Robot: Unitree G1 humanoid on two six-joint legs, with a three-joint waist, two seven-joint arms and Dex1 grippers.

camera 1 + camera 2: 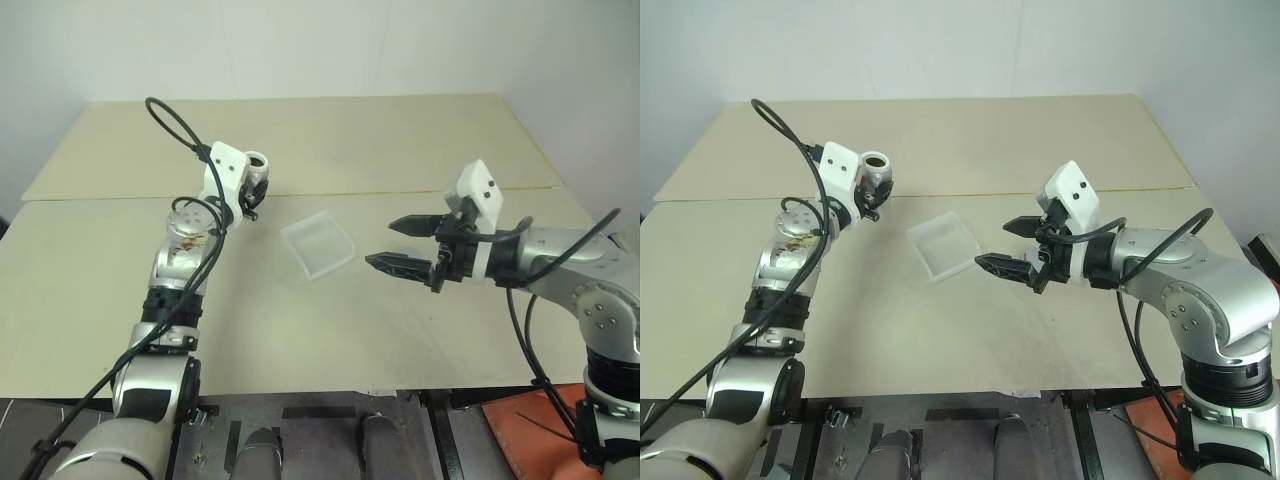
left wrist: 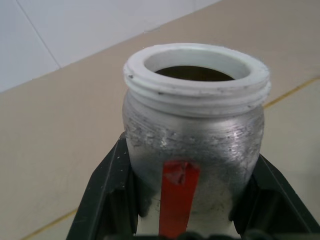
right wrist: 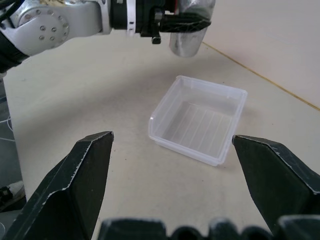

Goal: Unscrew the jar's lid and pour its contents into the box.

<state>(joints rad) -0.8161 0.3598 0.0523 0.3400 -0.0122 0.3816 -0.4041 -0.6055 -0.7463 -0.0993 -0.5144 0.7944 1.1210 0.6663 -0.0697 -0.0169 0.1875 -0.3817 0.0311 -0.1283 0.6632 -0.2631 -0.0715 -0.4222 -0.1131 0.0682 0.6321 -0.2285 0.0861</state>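
Open jar held upright, left of the box

Left gripper [image 1: 872, 186] clamps the jar [image 2: 192, 135], lid off, probably not yet emptied; right gripper [image 1: 402, 245], jaws apart, waits by the box [image 1: 318, 244].

Silver arms, black fingers [image 3: 90, 175] (looped cables)

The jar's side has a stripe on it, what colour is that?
Red, on the silvery jar; clearest in the left wrist view.

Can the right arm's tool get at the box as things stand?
Probably yes. The right tool hangs open beside the box, facing it, with bare table between them; the left tool, holding the jar, is off to the other side.
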